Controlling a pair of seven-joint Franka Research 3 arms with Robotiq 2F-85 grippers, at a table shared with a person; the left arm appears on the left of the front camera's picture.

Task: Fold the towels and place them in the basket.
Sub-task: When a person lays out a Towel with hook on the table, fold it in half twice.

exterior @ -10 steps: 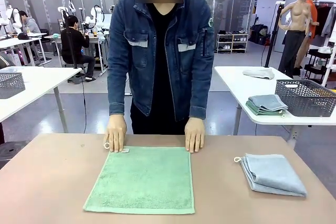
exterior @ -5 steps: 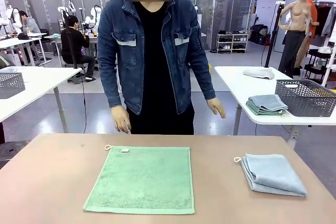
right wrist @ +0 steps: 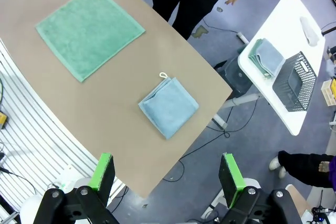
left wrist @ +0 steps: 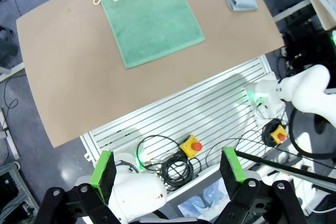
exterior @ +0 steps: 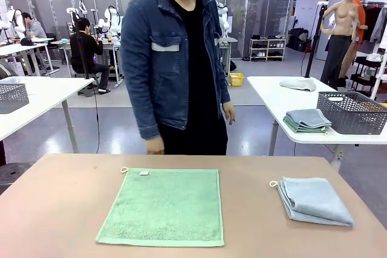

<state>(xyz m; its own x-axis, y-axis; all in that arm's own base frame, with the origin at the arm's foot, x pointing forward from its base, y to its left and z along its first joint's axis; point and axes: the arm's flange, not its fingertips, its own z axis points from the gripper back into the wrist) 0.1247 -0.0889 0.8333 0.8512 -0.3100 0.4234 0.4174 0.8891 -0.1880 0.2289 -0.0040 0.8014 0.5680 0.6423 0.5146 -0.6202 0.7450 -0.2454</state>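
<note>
Green towel [exterior: 162, 206] lies flat far below the wide, empty left hand [left wrist: 168, 169] and right hand [right wrist: 165, 174], so shallow pinches may slip.

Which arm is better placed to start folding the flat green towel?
Probably the left: the green towel lies left of middle on the table, the folded blue towel at its right. The left gripper and right gripper both hang open, high above it.

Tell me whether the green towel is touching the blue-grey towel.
Apart. The front view shows a wide strip of bare table between the flat green towel and the folded blue-grey towel.
</note>
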